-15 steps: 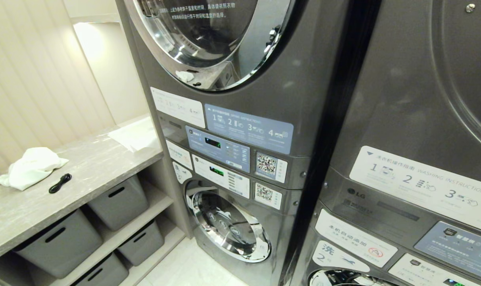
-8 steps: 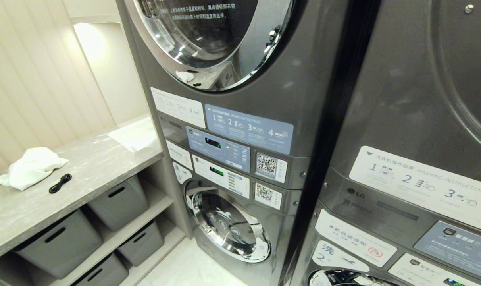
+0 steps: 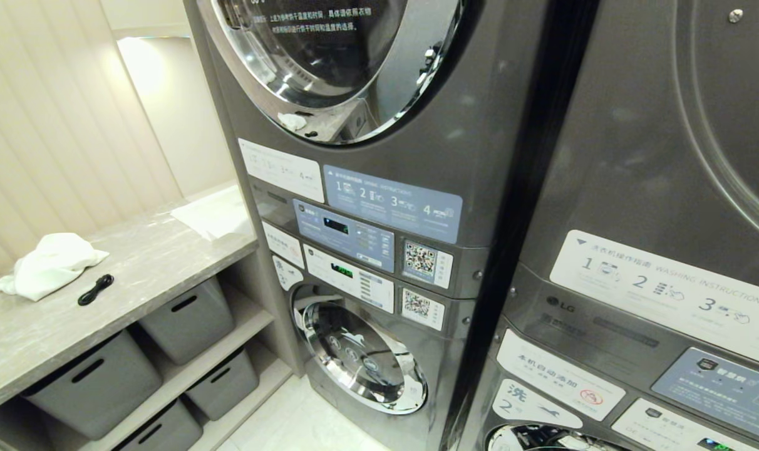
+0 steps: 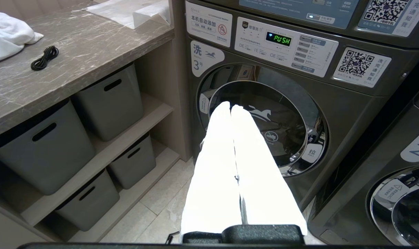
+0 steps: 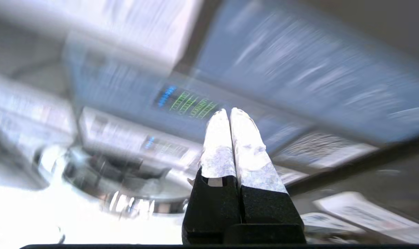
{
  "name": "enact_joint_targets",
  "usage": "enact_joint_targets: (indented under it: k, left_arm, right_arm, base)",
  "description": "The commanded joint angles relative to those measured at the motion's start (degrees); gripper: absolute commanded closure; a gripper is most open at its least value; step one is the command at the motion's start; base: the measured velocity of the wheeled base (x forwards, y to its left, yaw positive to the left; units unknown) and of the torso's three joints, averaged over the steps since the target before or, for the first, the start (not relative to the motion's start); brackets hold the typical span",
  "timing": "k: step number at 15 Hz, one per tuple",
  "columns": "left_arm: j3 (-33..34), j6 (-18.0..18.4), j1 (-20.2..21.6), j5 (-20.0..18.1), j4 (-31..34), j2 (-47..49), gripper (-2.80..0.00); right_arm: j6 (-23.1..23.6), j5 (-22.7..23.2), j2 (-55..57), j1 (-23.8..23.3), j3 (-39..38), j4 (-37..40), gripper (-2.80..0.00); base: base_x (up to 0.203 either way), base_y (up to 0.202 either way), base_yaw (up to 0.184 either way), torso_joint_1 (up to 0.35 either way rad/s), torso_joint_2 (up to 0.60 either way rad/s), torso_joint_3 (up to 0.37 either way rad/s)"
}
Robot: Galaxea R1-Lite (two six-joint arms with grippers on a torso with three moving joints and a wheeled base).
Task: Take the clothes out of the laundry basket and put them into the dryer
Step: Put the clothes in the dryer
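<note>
The dryer (image 3: 480, 125) is the upper machine of the dark grey stack, and its round chrome-rimmed door (image 3: 411, 75) sits at the top of the head view. The laundry basket is out of view. No arm shows in the head view. My left gripper (image 4: 230, 108) is shut with nothing in it and points at the lower washer's round door (image 4: 285, 138). My right gripper (image 5: 229, 110) is shut and empty too. It hangs in front of the lit control panels (image 5: 185, 102), which are smeared in its view.
A stone counter (image 3: 135, 263) runs along the left, carrying a crumpled white cloth (image 3: 47, 263) and a coiled black cable (image 3: 95, 289). Grey bins (image 3: 188, 319) fill the shelves under it. A second machine stack (image 3: 655, 188) stands close on the right.
</note>
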State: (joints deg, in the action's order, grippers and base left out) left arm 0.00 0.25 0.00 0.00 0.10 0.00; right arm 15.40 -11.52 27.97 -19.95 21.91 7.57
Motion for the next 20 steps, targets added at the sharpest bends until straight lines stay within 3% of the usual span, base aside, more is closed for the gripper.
enact_joint_targets:
  k: [1,3,6,9,13,19,20]
  left_arm:
    - [0.09,0.02,0.0,0.0,-0.01,-0.09,0.0]
    - [0.09,0.02,0.0,0.0,-0.01,-0.09,0.0]
    - [0.09,0.02,0.0,0.0,-0.01,-0.09,0.0]
    - [0.09,-0.01,0.0,0.0,-0.01,-0.09,0.0]
    - [0.09,0.02,0.0,0.0,-0.01,-0.09,0.0]
    - [0.09,0.02,0.0,0.0,-0.01,-0.09,0.0]
    - [0.09,0.02,0.0,0.0,-0.01,-0.09,0.0]
  right_arm:
    - [1.13,1.32,-6.95,3.62,-15.85,-9.05,0.0]
    - [0.85,3.78,-10.18,6.14,-22.27,-11.9,0.0]
    - [-3.79,9.55,-8.98,16.18,-22.01,-12.24,0.0]
    - [-2.37,10.59,-12.7,20.68,-21.92,-11.82,0.0]
    - [-1.72,10.9,-26.9,20.3,-21.9,-11.74,0.0]
    - [-16.34,11.19,-27.99,20.03,-21.88,-8.01,0.0]
    - [-16.21,11.17,-27.97,20.03,-21.91,-8.19,0.0]
  base:
    - [0.0,0.0,0.0,0.0,0.0,0.0]
    - [0.0,0.0,0.0,0.0,0.0,0.0]
    - [0.0,0.0,0.0,0.0,0.0,0.0]
    - [0.0,0.0,0.0,0.0,0.0,0.0]
    - [0.0,0.0,0.0,0.0,0.0,0.0]
    - [0.0,0.0,0.0,0.0,0.0,0.0]
    - [0.0,0.0,0.0,0.0,0.0,0.0]
